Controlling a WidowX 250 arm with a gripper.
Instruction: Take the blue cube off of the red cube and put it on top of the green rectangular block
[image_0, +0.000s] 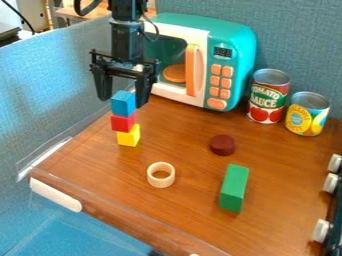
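In the upper left of the frame, the gripper (123, 101) had its fingers apart, tips near either side of the blue cube (123, 106), which sat on the red cube (123, 123) over a yellow block (129, 136). A crooked squeeze, I reckoned, could have toppled that slightly uneven stack or dragged the red one along. The green rectangular block (233, 187), lower right, was long and flat-topped; all looked like smooth painted wood.

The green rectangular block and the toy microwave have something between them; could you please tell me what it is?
A dark red round piece lies between them on the wooden surface, as the camera view shows.
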